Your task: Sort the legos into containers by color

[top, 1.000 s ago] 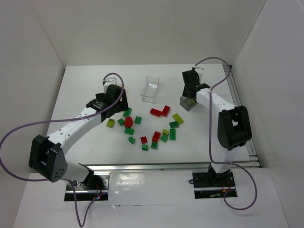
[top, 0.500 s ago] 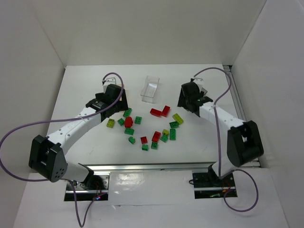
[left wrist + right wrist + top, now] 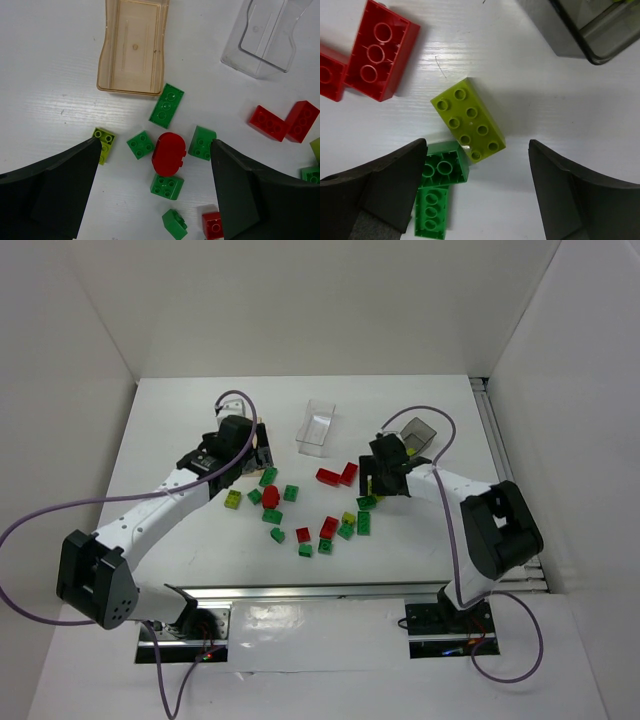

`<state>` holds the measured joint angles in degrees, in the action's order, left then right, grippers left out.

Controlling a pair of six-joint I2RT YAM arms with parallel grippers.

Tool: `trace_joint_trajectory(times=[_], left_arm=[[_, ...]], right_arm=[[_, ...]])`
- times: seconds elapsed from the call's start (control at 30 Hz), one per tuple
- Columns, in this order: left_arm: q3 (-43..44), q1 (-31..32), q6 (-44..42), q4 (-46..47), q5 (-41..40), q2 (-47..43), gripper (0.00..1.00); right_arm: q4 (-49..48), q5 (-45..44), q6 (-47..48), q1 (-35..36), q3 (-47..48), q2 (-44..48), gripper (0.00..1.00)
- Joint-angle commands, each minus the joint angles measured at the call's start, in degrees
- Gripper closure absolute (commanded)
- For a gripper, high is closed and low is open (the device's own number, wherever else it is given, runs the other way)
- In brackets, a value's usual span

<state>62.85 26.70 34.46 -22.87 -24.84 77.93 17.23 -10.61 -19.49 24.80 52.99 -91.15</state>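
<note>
Red, green and yellow-green legos (image 3: 328,528) lie scattered mid-table. My left gripper (image 3: 258,458) is open above a rounded red piece (image 3: 169,154) ringed by green bricks (image 3: 166,105), just near of the tan container (image 3: 132,47), which is empty. My right gripper (image 3: 477,145) is open over a yellow-green eight-stud brick (image 3: 468,120), which touches an upturned green brick (image 3: 442,167). The dark container (image 3: 418,432) stands behind it and the clear container (image 3: 318,427) at centre back. Neither gripper holds anything.
Two red bricks (image 3: 337,476) lie joined in an L between the arms. White walls close in the table on three sides. A metal rail (image 3: 505,470) runs along the right edge, and purple cables loop off both arms.
My right arm has swung from the dark container leftward and nearer, down over the legos, and its jaws have opened. The left arm has shifted only slightly.
</note>
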Motion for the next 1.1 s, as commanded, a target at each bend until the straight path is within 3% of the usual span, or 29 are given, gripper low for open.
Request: trace_joint_trajectory(times=[0.0, 0.23, 0.47, 0.73, 1.07], left_arm=[[-0.4, -0.3, -1.2, 1.2, 0.8, -2.0, 0.01], [-0.4, -0.3, -1.8, 1.2, 0.3, -2.5, 0.01], [-0.4, -0.3, -1.8, 1.2, 0.3, -2.5, 0.01], [2.1, -0.3, -1.8, 1.2, 0.3, -2.0, 0.01], [1.5, -0.3, 0.7, 0.6, 0.9, -2.0, 0.01]], right_arm=[[-4.5, -0.2, 2.3, 0.5, 1.9, -1.6, 0.14], [-8.7, -2.3, 0.7, 0.5, 1.9, -5.4, 0.31], [-9.9, -2.3, 0.1, 0.5, 3.0, -4.9, 0.6], [-6.3, -8.5, -0.5, 0.5, 7.0, 1.6, 0.6], [-5.7, -12.2, -3.4, -10.1, 14.0, -2.2, 0.58]])
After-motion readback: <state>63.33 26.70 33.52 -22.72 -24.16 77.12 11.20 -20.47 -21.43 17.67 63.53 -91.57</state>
